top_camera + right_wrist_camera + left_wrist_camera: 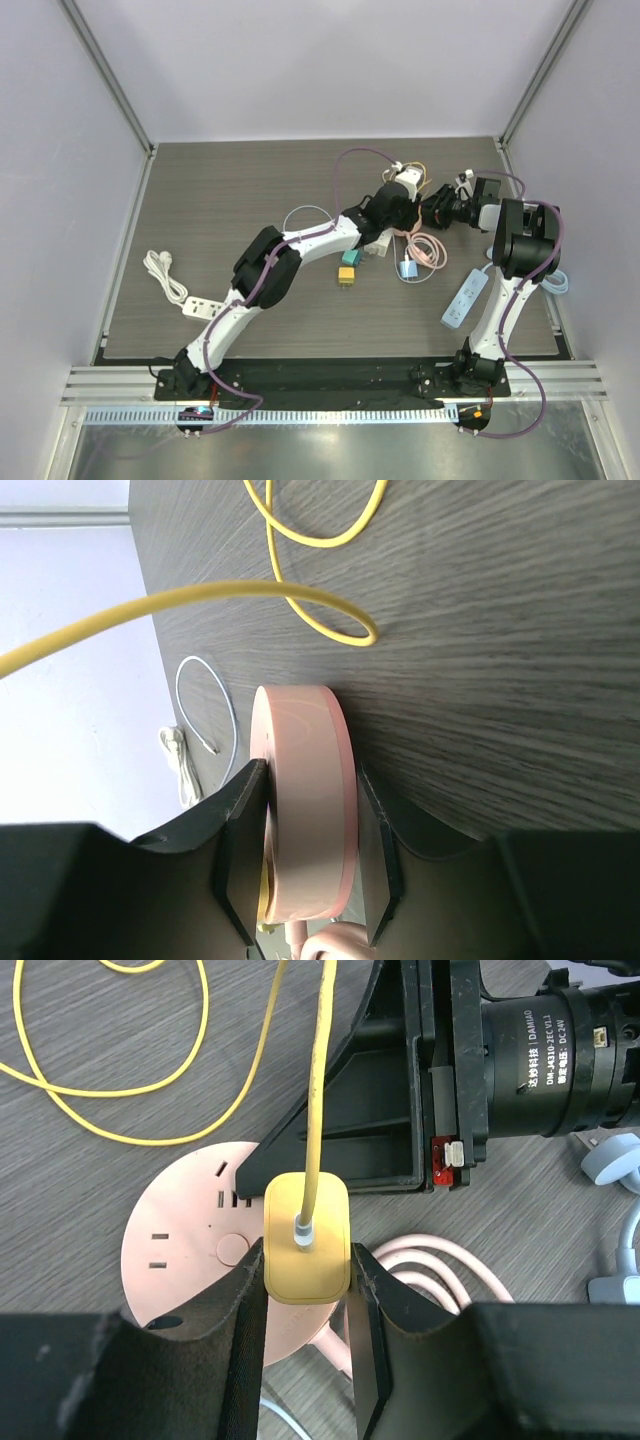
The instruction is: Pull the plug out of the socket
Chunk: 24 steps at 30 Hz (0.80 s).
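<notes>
Dark wood-grain table (pixel 220 200), pale walls round it. My left pincer (pixel 307 1260) is clamped on the yellow plug (pixel 307 1230), one finger on each long side, with the yellow cable (pixel 320 1080) running out of its top. It sits over the face of the round pink socket (pixel 180 1250), near the edge; can't tell if the pins are fully in. My right pincer (pixel 305 800) grips that socket across its rim, disc edge-on. Both meet right of centre on the table, pink cord coil (pixel 428 250) just beside. White power strip (pixel 200 306) lies well apart, left.
</notes>
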Motion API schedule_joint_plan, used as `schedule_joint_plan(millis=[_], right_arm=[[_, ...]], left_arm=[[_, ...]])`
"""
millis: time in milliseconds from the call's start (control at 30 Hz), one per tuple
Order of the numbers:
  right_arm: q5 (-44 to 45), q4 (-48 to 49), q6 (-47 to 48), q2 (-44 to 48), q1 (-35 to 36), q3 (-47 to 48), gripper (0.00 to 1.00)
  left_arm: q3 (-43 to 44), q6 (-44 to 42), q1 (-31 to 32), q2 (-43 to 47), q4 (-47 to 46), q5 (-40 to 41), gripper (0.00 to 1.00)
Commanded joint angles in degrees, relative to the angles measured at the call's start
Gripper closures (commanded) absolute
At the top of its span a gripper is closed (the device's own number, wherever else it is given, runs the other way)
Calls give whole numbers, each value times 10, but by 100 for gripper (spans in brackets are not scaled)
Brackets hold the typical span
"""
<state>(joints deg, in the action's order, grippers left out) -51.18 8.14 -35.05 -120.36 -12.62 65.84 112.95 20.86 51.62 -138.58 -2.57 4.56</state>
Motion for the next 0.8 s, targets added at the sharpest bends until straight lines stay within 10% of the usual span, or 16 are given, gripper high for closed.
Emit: schedule_joint_plan(millis=[0, 233, 767], right_arm=[[114, -51, 65, -7, -6, -12, 99], [125, -58, 73, -3, -6, -12, 99], [140, -67, 78, -2, -6, -11, 99]], left_arm=[[55, -15, -16, 86, -86, 25, 100], [20, 179, -71, 80, -181, -54, 100], [20, -110, 6, 112, -97, 77, 100]])
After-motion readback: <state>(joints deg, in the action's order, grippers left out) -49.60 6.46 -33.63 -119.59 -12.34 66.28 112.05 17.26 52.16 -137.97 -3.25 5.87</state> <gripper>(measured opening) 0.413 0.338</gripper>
